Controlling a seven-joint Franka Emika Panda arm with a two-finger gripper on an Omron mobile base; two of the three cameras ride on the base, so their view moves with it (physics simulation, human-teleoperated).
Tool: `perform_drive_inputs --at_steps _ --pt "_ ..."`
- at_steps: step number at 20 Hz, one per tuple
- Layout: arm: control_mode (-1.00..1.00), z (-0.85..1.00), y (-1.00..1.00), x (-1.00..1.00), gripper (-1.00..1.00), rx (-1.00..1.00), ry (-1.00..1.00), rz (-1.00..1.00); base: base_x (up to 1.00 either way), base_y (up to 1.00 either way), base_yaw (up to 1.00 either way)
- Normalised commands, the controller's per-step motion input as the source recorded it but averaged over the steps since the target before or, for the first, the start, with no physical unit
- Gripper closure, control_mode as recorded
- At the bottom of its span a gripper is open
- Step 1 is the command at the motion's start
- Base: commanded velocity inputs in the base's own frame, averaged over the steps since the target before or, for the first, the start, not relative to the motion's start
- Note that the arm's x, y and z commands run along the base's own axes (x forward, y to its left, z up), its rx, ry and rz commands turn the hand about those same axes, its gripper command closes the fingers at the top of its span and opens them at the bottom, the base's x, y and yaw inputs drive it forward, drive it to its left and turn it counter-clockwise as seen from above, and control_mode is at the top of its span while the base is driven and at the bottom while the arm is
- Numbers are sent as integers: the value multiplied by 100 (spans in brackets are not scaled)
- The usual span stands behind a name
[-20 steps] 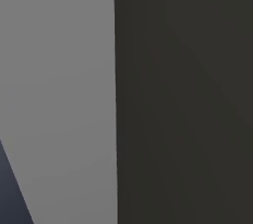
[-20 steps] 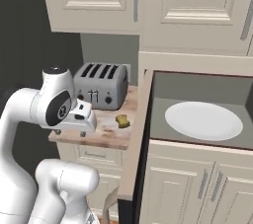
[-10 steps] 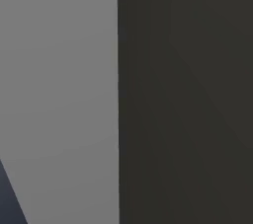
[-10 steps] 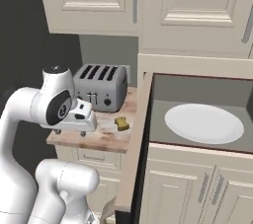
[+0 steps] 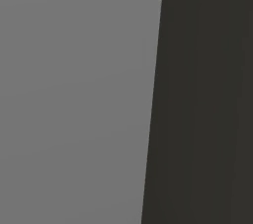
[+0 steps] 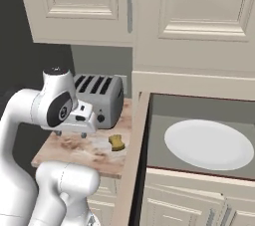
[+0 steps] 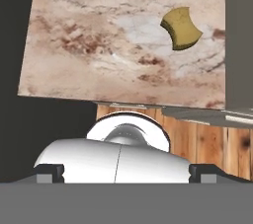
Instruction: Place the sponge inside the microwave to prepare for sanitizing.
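Observation:
The sponge (image 6: 117,142), a small yellow block, lies on the marbled counter (image 6: 69,151) in front of the toaster, close to the counter's right edge. In the hand view the sponge (image 7: 181,28) sits at the upper right, well away from the fingers. My gripper (image 6: 70,133) hangs open over the counter's front left, to the left of the sponge, with nothing between its widely spread fingertips (image 7: 49,172). The microwave (image 6: 199,103) stands open to the right, showing its grey cavity and a white round plate (image 6: 209,143).
A silver four-slot toaster (image 6: 97,100) stands at the back of the counter, just behind my hand. Cream cabinets (image 6: 79,6) hang above. The microwave's open door (image 6: 130,170) stands edge-on between counter and cavity. The left base view has flat grey and dark surfaces close up.
The whole picture has shifted slightly in both base views, so the camera has moved. The sponge has stayed where it was on the counter and the gripper is still open.

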Motion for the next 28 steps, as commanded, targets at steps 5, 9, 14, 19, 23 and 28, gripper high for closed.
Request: perform_drive_inputs --at_steps 5,9,14,19,23,28 --pt "100 0 0 0 -100 0 0 0 0 -2 0" --pt "100 0 0 0 -100 0 0 0 0 0 0" --pt "100 0 0 0 -100 0 0 0 0 0 0" --pt "-100 0 -1 0 -100 0 0 0 0 0 0" --pt "-100 0 -5 18 -100 -1 2 0 0 0 0" --pt "-100 -16 -7 35 -100 -7 4 0 0 0 0"
